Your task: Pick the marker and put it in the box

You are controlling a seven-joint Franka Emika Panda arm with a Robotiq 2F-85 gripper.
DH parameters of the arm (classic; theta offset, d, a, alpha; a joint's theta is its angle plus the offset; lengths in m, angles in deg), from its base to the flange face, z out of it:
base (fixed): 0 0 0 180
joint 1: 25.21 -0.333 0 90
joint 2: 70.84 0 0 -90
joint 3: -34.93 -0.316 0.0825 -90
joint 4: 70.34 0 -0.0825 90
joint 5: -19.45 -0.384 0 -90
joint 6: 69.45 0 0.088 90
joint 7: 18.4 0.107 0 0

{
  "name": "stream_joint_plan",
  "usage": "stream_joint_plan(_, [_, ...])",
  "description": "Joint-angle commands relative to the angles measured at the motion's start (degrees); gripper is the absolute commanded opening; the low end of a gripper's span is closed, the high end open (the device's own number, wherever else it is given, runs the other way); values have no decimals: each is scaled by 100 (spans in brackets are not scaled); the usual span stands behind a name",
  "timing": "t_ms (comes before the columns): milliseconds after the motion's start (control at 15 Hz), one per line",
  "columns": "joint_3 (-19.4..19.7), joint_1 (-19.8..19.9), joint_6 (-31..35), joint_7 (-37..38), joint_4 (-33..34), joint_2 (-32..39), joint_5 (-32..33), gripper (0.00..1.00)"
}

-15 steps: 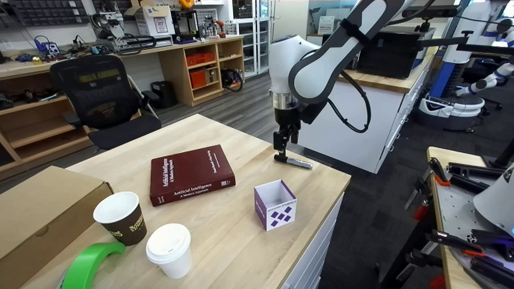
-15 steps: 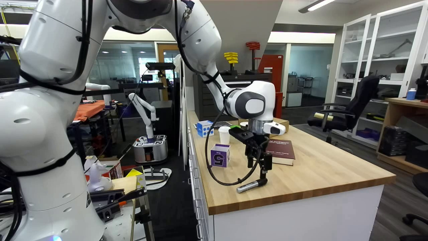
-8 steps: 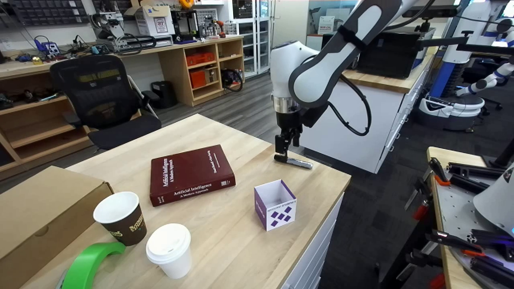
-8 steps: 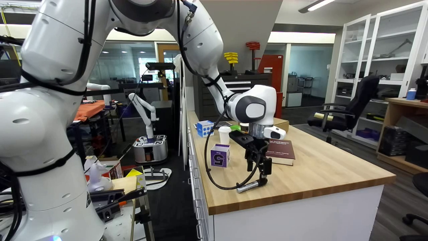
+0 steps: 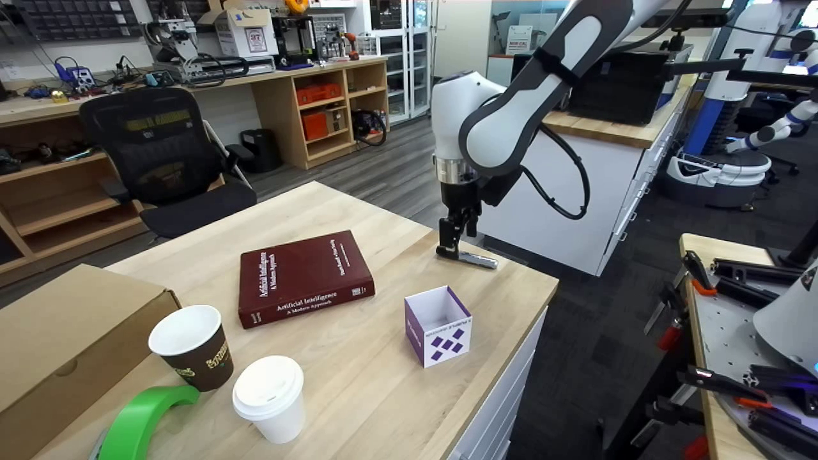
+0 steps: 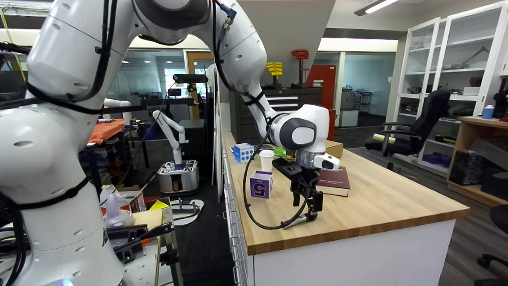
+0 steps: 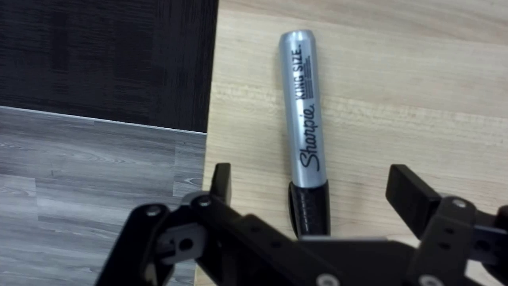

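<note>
The silver, black-capped cylindrical marker (image 7: 303, 111) lies flat on the pale wooden bench (image 5: 358, 396), near a corner, "Sharpie" and "KING SIZE." lettered along its barrel. Above it stands the black two-fingered pincer (image 7: 316, 184), its fingers spread wide with the cap between them and a gap on either side (the wrist view shows this most plainly). The end of the cap runs out of sight beneath the pincer's body. The pincer points down from the white, grey-trimmed jointed robot arm (image 6: 242, 51), its tips low at the wood; whether they touch it, I cannot tell.

Set apart from the marker, the small white-and-purple cube-shaped box (image 5: 447, 345) stands with its open top facing up and five purple diamonds on one face. Near the box, a thick dark-red hardback book (image 5: 303, 275) titled "Artificial Intelligence" lies flat. Farther out stand a tapered white lidded cup (image 5: 271, 409) and a dark-brown, white-lined paper cup (image 5: 208, 364), the second near a large plain brown cardboard box (image 5: 70, 319). Just beside the paper cup is a bright green curved object (image 5: 137, 418) that I cannot identify. In an exterior view a blue-and-white cube-shaped carton (image 6: 243, 153) stands near the lidded cup.
</note>
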Motion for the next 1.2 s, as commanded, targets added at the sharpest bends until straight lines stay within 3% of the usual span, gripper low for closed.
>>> stream_joint_plan(0, [-134,177,158,-224,19,54,-136,100])
stream_joint_plan(1133, [-215,234,81,-508,273,346,-180,100])
